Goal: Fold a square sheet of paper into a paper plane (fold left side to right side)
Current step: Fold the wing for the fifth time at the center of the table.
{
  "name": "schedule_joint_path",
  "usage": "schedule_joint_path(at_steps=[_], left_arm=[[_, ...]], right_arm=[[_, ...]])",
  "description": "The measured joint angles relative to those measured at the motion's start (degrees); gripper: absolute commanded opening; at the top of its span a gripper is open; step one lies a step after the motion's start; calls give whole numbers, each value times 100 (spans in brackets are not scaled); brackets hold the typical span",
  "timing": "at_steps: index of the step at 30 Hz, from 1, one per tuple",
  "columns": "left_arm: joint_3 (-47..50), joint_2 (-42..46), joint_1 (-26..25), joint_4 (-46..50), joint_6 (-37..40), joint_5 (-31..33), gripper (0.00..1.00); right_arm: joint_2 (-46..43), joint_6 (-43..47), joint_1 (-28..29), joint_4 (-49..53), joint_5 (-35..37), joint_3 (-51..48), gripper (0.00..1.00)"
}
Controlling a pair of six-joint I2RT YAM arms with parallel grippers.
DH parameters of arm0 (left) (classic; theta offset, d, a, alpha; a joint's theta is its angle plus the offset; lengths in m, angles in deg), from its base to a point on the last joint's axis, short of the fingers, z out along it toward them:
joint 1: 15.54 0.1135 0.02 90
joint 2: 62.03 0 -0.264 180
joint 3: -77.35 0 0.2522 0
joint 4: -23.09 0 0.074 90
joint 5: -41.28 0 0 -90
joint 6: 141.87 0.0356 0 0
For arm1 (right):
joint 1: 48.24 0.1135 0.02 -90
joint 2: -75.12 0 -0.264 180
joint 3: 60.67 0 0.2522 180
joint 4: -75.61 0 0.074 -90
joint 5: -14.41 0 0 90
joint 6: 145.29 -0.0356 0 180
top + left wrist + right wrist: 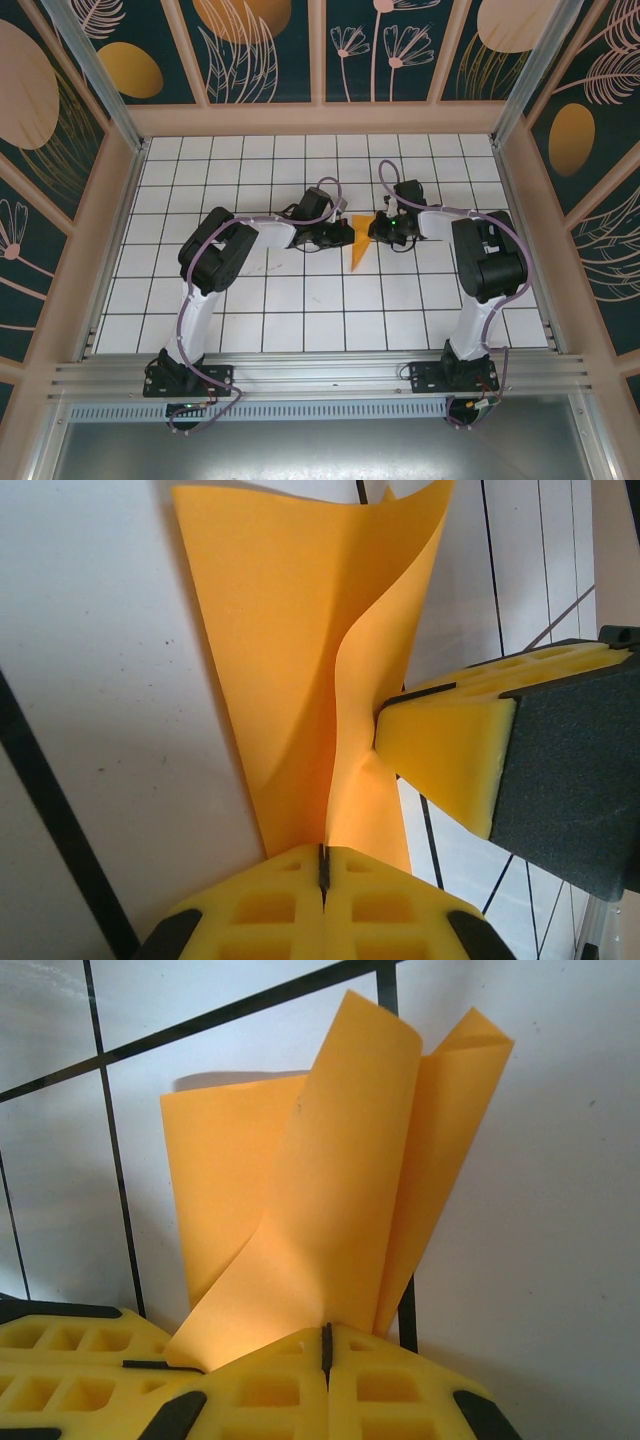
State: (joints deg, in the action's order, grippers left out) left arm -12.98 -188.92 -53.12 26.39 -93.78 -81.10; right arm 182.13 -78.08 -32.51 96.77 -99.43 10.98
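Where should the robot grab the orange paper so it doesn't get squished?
Probably at a thin outer edge, coming in sideways, low over the table. The orange paper curls up instead of lying flat, so a raised edge is easy to pinch without crushing the middle. The left gripper and right gripper each pinch an edge that way, from opposite sides.

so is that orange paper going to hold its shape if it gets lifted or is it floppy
Probably floppy: the orange paper curls and buckles in loose flaps between the left end effector and right end effector. Likely very light and easily creased, since it looks thin; a hard tug might tear it.
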Motion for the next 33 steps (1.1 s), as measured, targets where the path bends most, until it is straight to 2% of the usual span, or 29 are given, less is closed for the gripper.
schedule_joint_path(at_steps=[3,5,11,16,23,33], left_arm=[[4,109,-22,98,70,118,28],[81,299,15,221,107,282,32],[466,1237,278,455,184,511,29],[946,1790,205,20,-44,-70,28],[1110,1543,-256,-417,-520,-879,28],[765,828,-369,-439,-643,-1051,28]], right_arm=[[0,2,-4,-37,-4,-22,0],[0,2,-11,-52,-20,-31,0],[0,2,-15,-68,-33,-33,0],[0,0,-22,-68,-44,-33,0],[0,0,-20,-70,-44,-33,0],[0,2,-26,-98,-66,-55,0]])
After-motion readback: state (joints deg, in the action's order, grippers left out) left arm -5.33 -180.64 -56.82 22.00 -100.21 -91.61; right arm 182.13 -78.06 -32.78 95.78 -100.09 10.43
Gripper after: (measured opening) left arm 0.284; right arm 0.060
